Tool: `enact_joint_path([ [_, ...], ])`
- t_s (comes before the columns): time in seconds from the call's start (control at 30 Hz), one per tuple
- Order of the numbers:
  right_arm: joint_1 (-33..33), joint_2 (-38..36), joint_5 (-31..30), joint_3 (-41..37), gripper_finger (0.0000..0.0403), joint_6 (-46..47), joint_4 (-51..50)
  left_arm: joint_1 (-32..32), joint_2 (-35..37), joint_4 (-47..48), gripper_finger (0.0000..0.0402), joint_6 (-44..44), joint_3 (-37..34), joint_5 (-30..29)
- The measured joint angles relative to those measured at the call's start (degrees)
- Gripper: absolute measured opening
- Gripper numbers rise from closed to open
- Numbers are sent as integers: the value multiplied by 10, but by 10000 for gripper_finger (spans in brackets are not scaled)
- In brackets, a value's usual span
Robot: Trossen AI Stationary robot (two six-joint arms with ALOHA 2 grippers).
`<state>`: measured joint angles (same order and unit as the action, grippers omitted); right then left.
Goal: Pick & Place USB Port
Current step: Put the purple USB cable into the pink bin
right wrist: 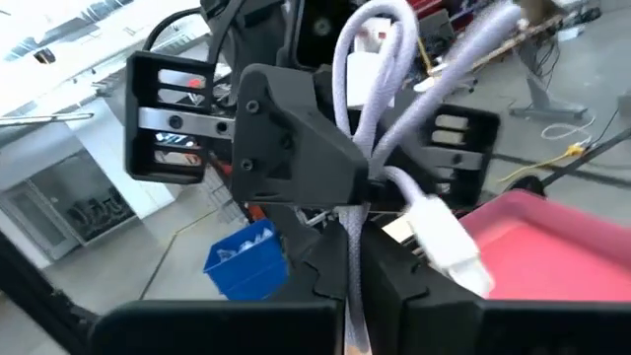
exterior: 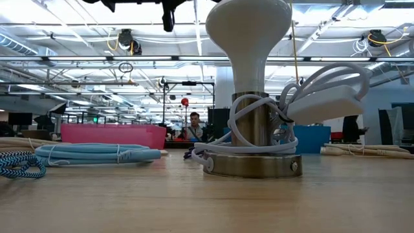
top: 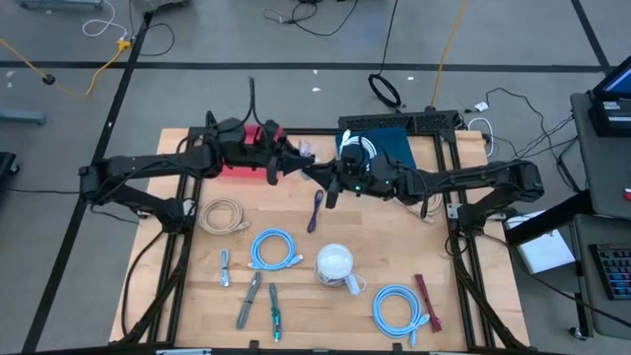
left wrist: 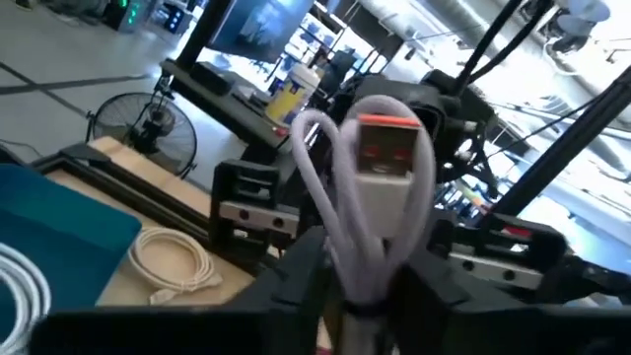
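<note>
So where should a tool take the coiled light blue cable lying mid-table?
Grip the coiled light blue cable across its bundled loop band, coming straight down from above: it lies flat on the wooden table, so only its top is exposed, with bare wood around it.

A grey concrete floor (top: 246,44) surrounds the wooden table (top: 296,316), crossed by dark tape lines and loose yellow and black cables; a desk with a laptop (top: 611,99) stands at one side. Beyond the table, a large open workshop with white ceiling beams (exterior: 77,39); a floor fan (left wrist: 148,123); a seated person (exterior: 194,126) far off.
</note>
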<state>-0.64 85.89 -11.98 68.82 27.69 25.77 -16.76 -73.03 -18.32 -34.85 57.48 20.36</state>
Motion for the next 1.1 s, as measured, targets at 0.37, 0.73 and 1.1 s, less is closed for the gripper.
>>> enact_joint_path([
  [0.37,3,-7,98,0,63,-14,29,-83,48,157,34,-13,0,-111],
  [0.73,28,-6,127,0,134,-20,57,-283,30,408,34,36,-26,-84],
  [1.1,36,-6,123,0,152,-27,58,-336,-38,349,34,12,-145,-66],
])
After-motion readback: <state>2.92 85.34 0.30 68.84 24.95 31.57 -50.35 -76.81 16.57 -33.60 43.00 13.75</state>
